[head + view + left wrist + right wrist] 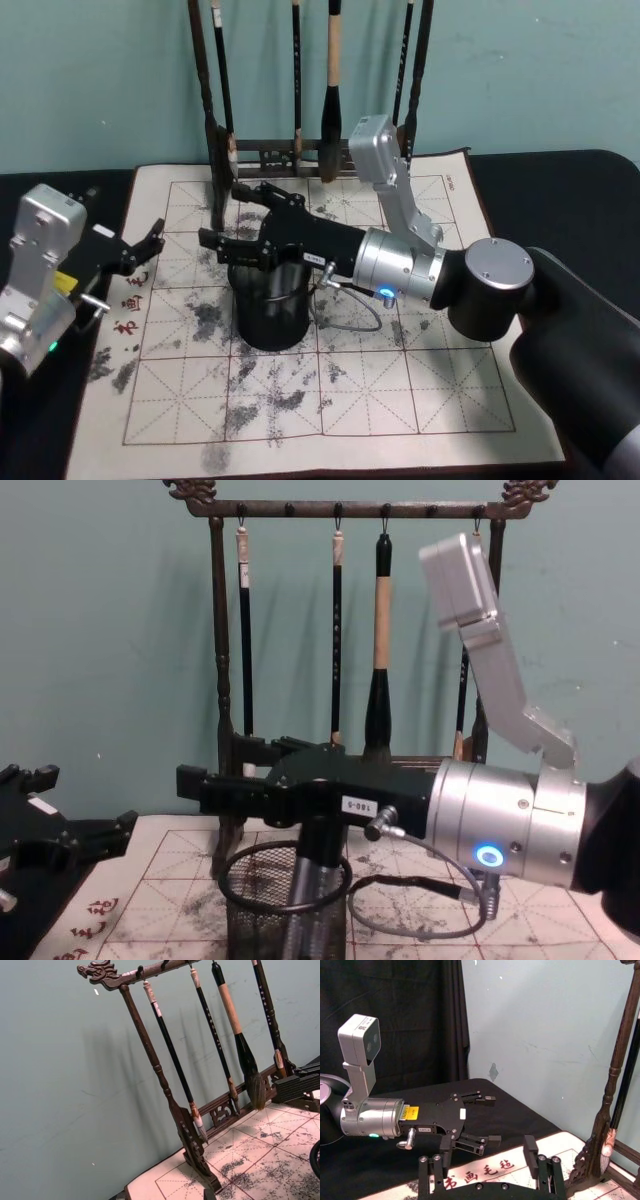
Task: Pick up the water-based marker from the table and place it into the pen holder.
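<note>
Right gripper hovering over pen holder, fingers spread; water-based marker is standing inside, released. Placement step. Next: lifting clear. Left gripper idling, fingers spread.

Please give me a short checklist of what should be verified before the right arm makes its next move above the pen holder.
1. Marker inside the pen holder: ok, its grey shaft stands within the mesh.
2. Right gripper open: ok, the fingers are wide apart above the holder.
3. Marker top free of the gripper: cannot tell, in the chest view its top reaches up to the gripper's underside.
4. Pen holder upright on the mat: ok.
5. Room from the brush rack: cannot tell, the far finger is close to its post.
6. Left gripper out of the way: ok, open at the mat's left edge.
</note>
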